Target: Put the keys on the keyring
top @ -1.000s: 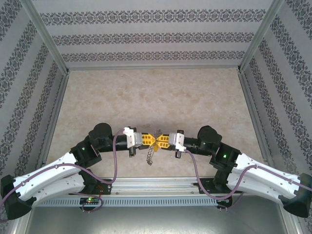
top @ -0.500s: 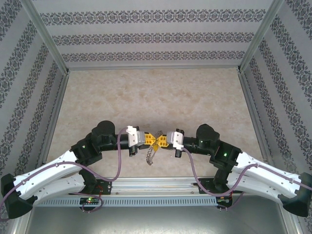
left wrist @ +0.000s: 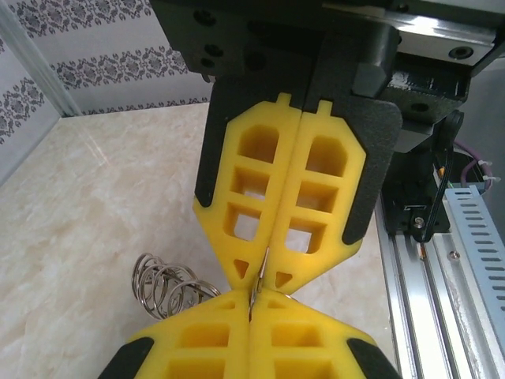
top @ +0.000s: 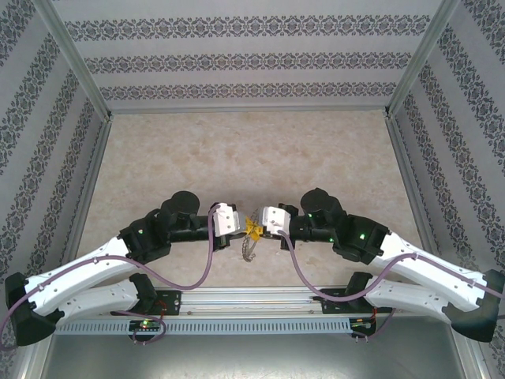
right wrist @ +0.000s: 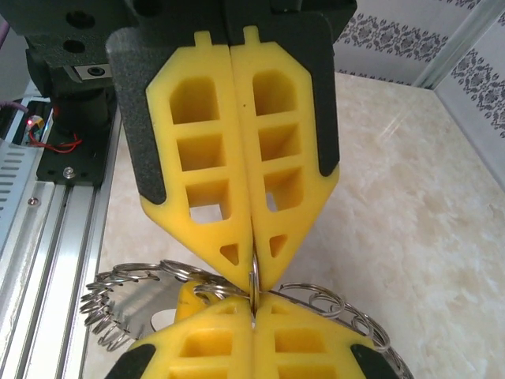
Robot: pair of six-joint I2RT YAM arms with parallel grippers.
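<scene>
Silvery wire-looped keyring [left wrist: 166, 286], limp, chain-like

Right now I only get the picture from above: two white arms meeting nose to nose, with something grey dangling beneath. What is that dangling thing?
Observer: The right wrist camera shows a shiny silver metal keyring, fringed with small wire loops that fan out to both sides of the fingertips.
Visitor: Are both arms pinching it, or just one?
Observer: In the left wrist camera the left arm's yellow fingers and the right arm's yellow fingers are both shut, tip against tip. A thin metal edge is caught in the seam where they meet.
</scene>
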